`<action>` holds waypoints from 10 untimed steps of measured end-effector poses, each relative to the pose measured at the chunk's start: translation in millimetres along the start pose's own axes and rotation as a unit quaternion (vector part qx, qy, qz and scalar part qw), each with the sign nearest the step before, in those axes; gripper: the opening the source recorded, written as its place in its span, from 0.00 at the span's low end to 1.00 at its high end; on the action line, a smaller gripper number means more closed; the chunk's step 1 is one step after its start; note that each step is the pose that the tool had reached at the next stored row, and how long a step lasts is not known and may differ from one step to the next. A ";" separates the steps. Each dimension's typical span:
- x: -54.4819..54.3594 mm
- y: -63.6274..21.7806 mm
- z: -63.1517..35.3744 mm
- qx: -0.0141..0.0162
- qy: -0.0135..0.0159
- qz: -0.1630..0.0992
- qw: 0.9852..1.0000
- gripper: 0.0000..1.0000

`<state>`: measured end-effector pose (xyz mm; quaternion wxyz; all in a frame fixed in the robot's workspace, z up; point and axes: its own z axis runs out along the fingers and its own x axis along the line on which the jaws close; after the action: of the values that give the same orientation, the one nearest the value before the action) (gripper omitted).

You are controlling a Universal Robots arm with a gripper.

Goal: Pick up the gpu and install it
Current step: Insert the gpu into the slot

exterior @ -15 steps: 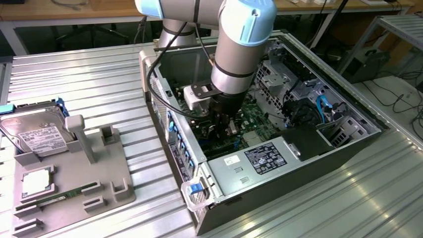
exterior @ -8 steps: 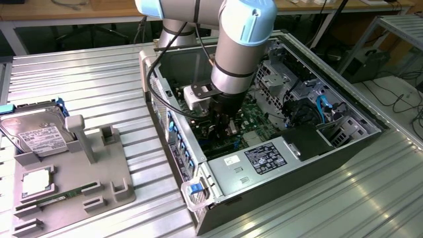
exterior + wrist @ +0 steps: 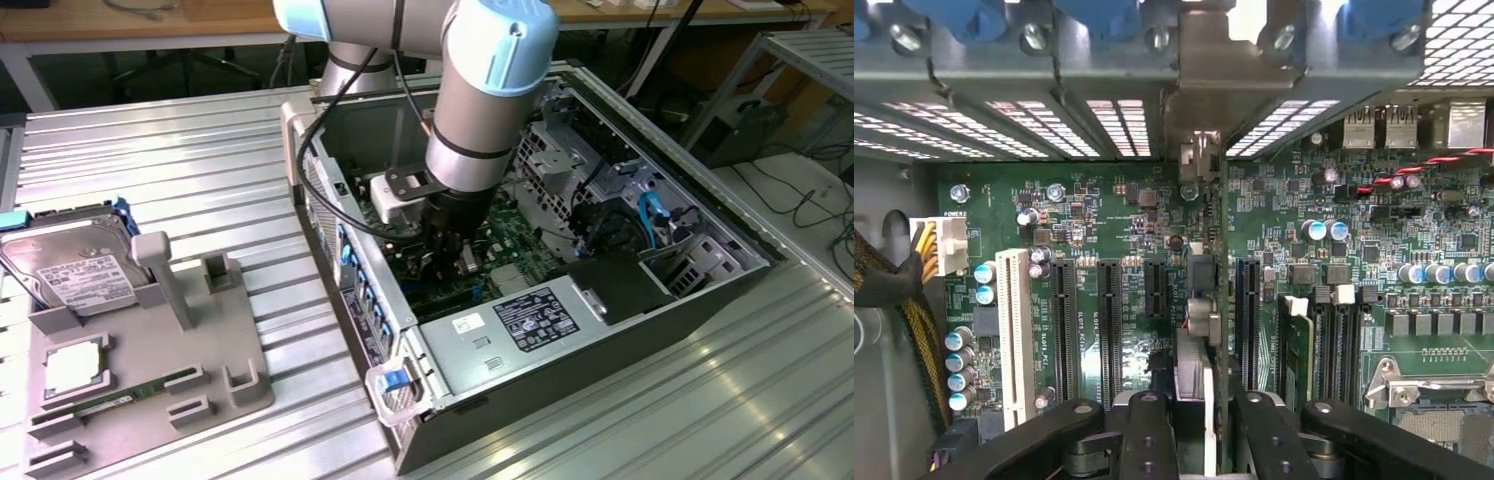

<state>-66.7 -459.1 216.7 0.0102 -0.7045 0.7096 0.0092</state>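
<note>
Inside the open computer case (image 3: 607, 300), my gripper (image 3: 451, 262) hangs low over the green motherboard (image 3: 518, 232). In the wrist view the gpu (image 3: 1216, 250) is seen edge-on as a thin upright card running between my black fingers (image 3: 1149, 430). Its pale metal bracket (image 3: 1204, 70) rests against the case's rear slot openings. My gripper (image 3: 1202, 435) is shut on the card, which stands in line with a black expansion slot (image 3: 1245, 320). Whether the card is seated in the slot is hidden by the card itself.
Other black slots (image 3: 1064, 330) and a white slot (image 3: 1012, 335) lie beside the card, with memory slots (image 3: 1324, 345) on its other side. On the exterior view's left, a grey fixture (image 3: 200, 370) holds a silver hard drive (image 3: 74, 270). The power supply (image 3: 534, 320) fills the case's near end.
</note>
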 end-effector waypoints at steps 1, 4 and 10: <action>0.0 0.1 0.0 0.000 0.000 0.000 1.000 0.28; -0.2 0.2 0.7 0.001 -0.001 0.000 1.000 0.29; -0.6 0.2 -13.8 0.005 0.000 0.000 1.000 0.35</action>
<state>-66.9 -458.9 230.4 0.0135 -0.7046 0.7095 0.0054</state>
